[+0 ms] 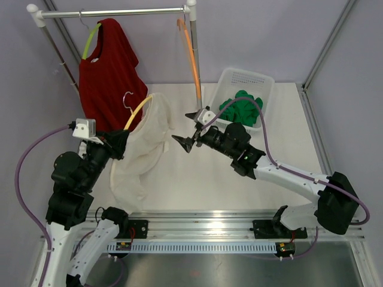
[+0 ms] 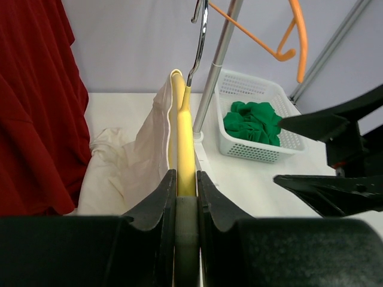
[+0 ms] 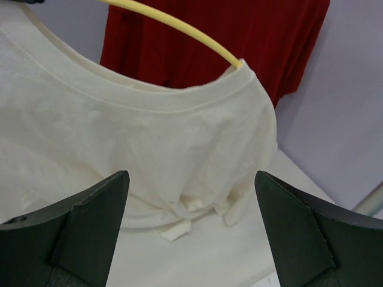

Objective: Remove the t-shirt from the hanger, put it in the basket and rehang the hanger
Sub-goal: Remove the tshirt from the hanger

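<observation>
My left gripper (image 1: 119, 142) is shut on one end of the yellow hanger (image 1: 136, 113), which is off the rack. In the left wrist view the hanger (image 2: 186, 149) runs straight out from between the shut fingers. The cream t-shirt (image 1: 143, 149) still hangs by its collar on the hanger's far arm and sags down onto the table. My right gripper (image 1: 186, 127) stands open just right of the t-shirt, apart from it. In the right wrist view the t-shirt (image 3: 137, 137) fills the space ahead of the wide fingers (image 3: 90, 215), and the bare hanger arm (image 3: 179, 33) comes out of the collar.
A red t-shirt (image 1: 108, 72) on a green hanger hangs from the rack rail (image 1: 114, 12) behind the left arm. An empty orange hanger (image 1: 192, 57) hangs at the rail's right end. A white basket (image 1: 263, 81) holding a green garment (image 1: 242, 107) stands at the back right.
</observation>
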Available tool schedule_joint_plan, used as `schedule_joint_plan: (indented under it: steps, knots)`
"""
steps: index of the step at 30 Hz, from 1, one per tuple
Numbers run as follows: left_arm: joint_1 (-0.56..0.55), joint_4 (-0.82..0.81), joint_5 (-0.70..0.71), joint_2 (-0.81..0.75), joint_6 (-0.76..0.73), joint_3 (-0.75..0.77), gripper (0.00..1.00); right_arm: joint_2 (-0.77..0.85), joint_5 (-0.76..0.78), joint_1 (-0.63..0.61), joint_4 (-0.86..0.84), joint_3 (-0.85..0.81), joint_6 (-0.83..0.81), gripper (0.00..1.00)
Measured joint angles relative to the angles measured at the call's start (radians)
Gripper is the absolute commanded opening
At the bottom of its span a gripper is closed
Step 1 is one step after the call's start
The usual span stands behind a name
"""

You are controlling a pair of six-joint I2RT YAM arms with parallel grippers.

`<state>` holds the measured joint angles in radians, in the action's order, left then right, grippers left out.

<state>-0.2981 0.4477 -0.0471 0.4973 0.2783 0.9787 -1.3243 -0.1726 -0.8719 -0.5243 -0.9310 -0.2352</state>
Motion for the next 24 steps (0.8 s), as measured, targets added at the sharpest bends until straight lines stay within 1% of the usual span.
schedule_joint_plan:
  steps: [3,11,13,14,24]
  knots:
    - [0.000,0.000,-0.025,-0.002,0.000,-0.002,0.00,-0.048,-0.025,-0.013,-0.061,-0.021,-0.072,0.91]
    - [-0.002,0.004,-0.086,0.041,0.000,-0.002,0.00,-0.146,-0.137,-0.018,-0.138,-0.119,-0.261,0.86]
    - [-0.002,0.008,-0.095,0.042,0.000,-0.002,0.00,-0.170,-0.159,-0.018,-0.138,-0.157,-0.296,0.84]
    - [-0.002,0.008,-0.100,0.041,0.000,-0.002,0.00,-0.182,-0.167,-0.018,-0.137,-0.179,-0.314,0.81]
    - [-0.003,0.008,-0.127,0.039,0.000,-0.002,0.00,-0.329,-0.192,-0.019,-0.090,-0.355,-0.456,0.76]
